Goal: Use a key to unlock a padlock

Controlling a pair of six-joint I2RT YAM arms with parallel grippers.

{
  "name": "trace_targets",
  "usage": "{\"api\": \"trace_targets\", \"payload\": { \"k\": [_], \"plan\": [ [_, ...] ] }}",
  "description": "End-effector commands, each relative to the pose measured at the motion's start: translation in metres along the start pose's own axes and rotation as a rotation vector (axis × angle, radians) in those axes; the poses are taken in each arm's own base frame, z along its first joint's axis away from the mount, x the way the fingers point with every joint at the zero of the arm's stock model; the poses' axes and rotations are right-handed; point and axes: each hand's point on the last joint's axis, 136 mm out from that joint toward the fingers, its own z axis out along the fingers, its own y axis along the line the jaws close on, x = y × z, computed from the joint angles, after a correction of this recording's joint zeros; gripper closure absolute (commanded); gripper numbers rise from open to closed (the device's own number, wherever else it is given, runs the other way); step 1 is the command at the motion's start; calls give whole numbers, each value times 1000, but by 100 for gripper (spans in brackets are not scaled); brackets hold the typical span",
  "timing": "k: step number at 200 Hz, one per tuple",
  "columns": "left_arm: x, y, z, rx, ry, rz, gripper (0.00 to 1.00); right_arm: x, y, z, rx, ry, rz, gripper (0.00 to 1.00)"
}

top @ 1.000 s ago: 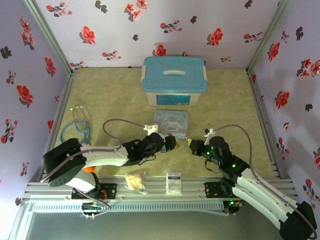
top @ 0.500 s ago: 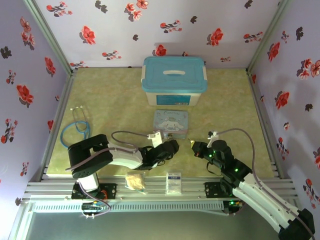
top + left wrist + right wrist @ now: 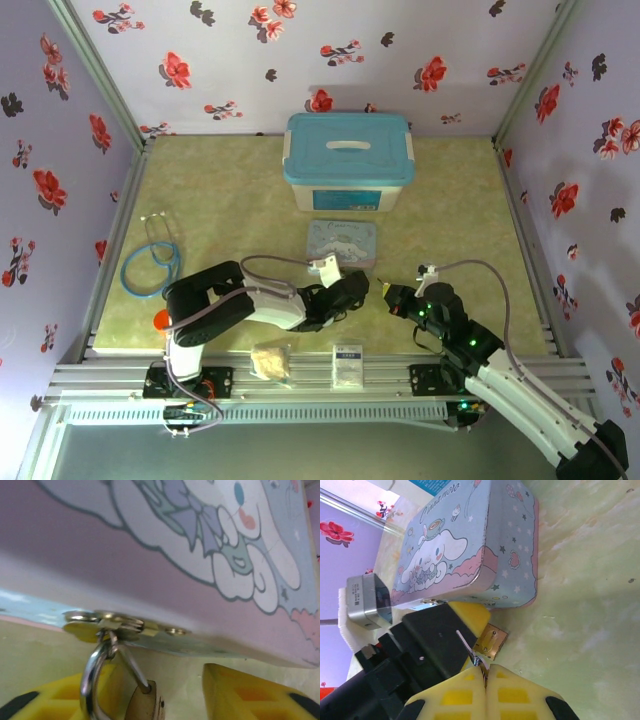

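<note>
So far nothing is unlocked: the padlock (image 3: 145, 704) hangs from the hasp on the near edge of the tin (image 3: 210, 545), its shackle apparently seated. The left end effector (image 3: 167, 700) straddles it, open, not clamped. The right end effector (image 3: 486, 672), closed on the key (image 3: 465, 642), holds it just beside the lock. Inserting and turning remain.

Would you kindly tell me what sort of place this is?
Likely a robot test booth: floral-papered walls enclose a table, and a left arm and right arm are bolted to its metal rail.
</note>
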Motion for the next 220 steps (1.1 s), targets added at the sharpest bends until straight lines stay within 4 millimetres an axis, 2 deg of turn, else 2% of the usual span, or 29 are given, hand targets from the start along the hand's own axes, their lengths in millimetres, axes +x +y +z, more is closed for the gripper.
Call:
{"api": "trace_targets", "payload": {
  "k": [1,43,54,75,110,143,164,191,220],
  "plan": [
    [23,31,18,-67,68,55,63,0,-4,2,4,-17,16,100],
    [25,40,21,-79,101,53,77,4,-8,4,5,-12,37,100],
    [25,43,19,-82,113,51,76,4,-9,5,-1,-13,45,100],
    [26,53,12,-147,141,87,68,5,-9,6,0,-11,47,100],
    [34,76,1,-295,138,101,77,4,-10,6,7,-16,44,100],
    [31,76,14,-386,102,151,75,2,-7,6,3,-19,45,100],
    [34,78,21,-390,115,131,84,2,-6,4,5,-10,42,100],
    [26,75,11,-359,110,110,99,4,-6,5,-2,-5,48,100],
    [15,50,-3,-194,118,61,100,12,-11,13,-26,7,114,100]
  ]
}}
